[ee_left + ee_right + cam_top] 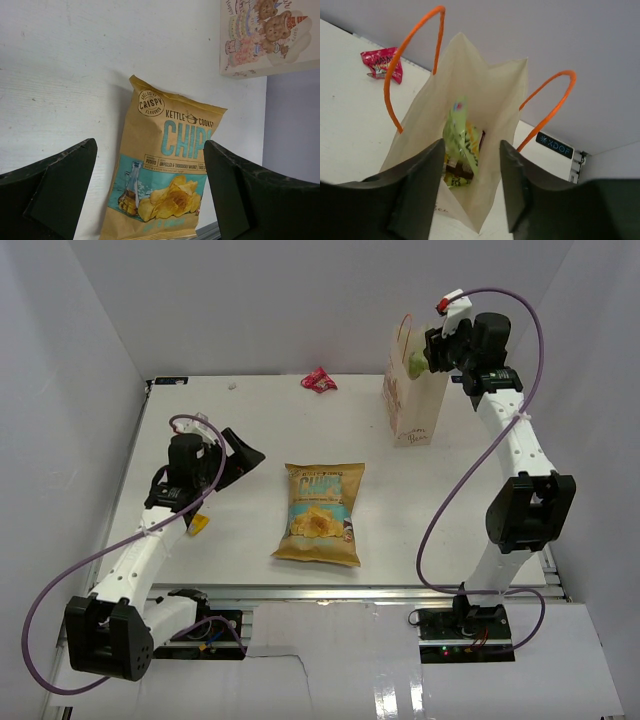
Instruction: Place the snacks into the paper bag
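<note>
The cream paper bag (412, 405) stands upright at the back right; its printed side shows in the left wrist view (265, 35). My right gripper (428, 358) hovers over its mouth, open (472, 150). Just let go by the jaws, a green packet (461, 132) is dropping into the bag (495, 90) above a dark brown packet (461, 172) and a yellow one. The yellow-and-blue chips bag (320, 512) lies flat mid-table. My left gripper (245, 465) is open and empty to its left, facing it (150, 165); the chips bag (167, 175) lies beyond the fingers.
A pink-red packet (319, 380) lies at the back of the table, left of the bag, also in the right wrist view (382, 62). A yellow-orange packet (198, 525) lies under my left arm. The bag's orange handles (412, 45) stand up. White walls enclose the table.
</note>
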### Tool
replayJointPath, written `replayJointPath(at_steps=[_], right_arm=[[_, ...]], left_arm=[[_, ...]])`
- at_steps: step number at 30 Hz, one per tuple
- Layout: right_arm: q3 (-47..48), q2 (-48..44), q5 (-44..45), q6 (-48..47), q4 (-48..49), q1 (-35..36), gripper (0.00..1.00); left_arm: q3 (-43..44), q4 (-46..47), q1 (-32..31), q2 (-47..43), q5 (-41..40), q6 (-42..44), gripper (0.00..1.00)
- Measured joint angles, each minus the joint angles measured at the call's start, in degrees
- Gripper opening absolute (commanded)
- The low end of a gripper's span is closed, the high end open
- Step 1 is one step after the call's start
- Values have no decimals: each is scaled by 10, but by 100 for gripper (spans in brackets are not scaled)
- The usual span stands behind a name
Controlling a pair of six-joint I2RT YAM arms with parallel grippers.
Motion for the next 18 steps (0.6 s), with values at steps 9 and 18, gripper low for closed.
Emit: replayJointPath(at_steps=[9,18], right_arm=[[-13,-32,-38,-44,5,1,82],[-138,-203,-278,-148,-83,-2,82]], left_arm=[[0,43,0,34,22,0,98],[240,160,-1,360,79,-1,96]])
